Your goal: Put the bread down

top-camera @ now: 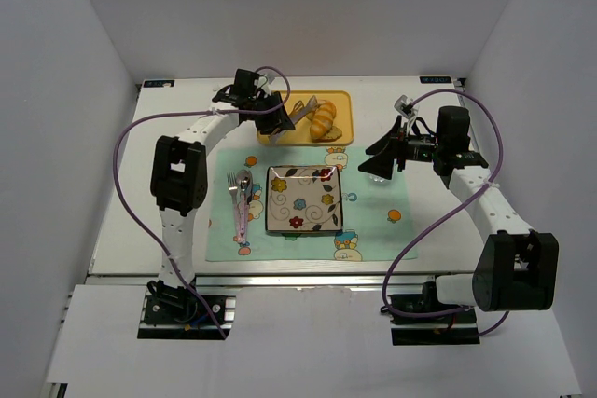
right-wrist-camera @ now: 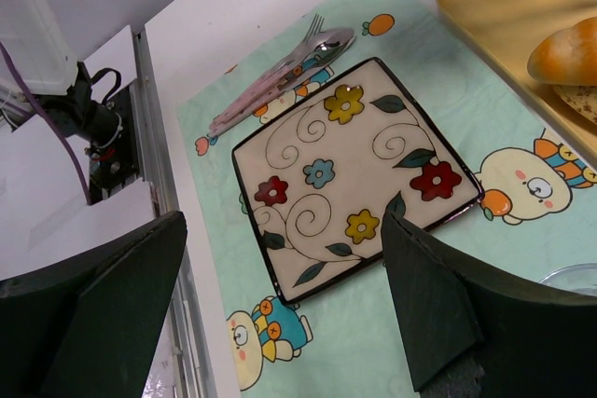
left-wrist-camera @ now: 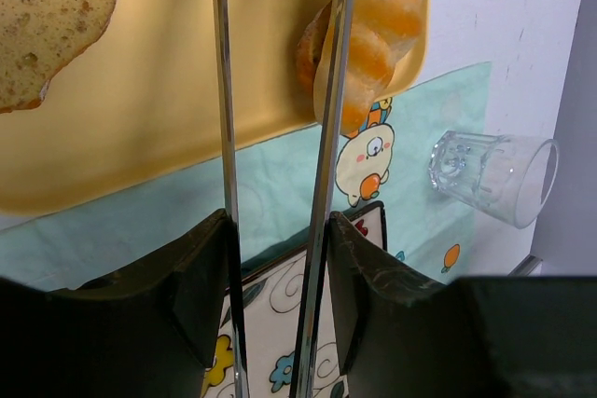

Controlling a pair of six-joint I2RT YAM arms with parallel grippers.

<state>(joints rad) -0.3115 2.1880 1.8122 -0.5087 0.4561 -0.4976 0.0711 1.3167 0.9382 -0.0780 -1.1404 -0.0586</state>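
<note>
A yellow tray [top-camera: 340, 100] at the back holds golden bread pieces [top-camera: 324, 120]. In the right wrist view a rounded golden bun with a paler top, the bread [right-wrist-camera: 564, 48], lies on the tray; no centre hole shows. In the left wrist view an orange piece with pale bands [left-wrist-camera: 378, 34] sits at the tray's edge, and I cannot tell whether it is the bun or the croissant. My left gripper [top-camera: 278, 118] [left-wrist-camera: 280, 258] is shut on metal tongs [left-wrist-camera: 224, 90], whose open blades reach over the tray, the right blade crossing that piece. My right gripper [top-camera: 375, 161] [right-wrist-camera: 280, 258] is open and empty.
A flat speckled bread slice [left-wrist-camera: 47, 16] lies on the tray's left part. A square flowered plate [top-camera: 303, 199] [right-wrist-camera: 354, 165] sits on a green mat [top-camera: 373, 226], with fork and spoon [top-camera: 241, 198] to its left. A clear glass [left-wrist-camera: 494, 174] stands right of the plate, beneath my right gripper.
</note>
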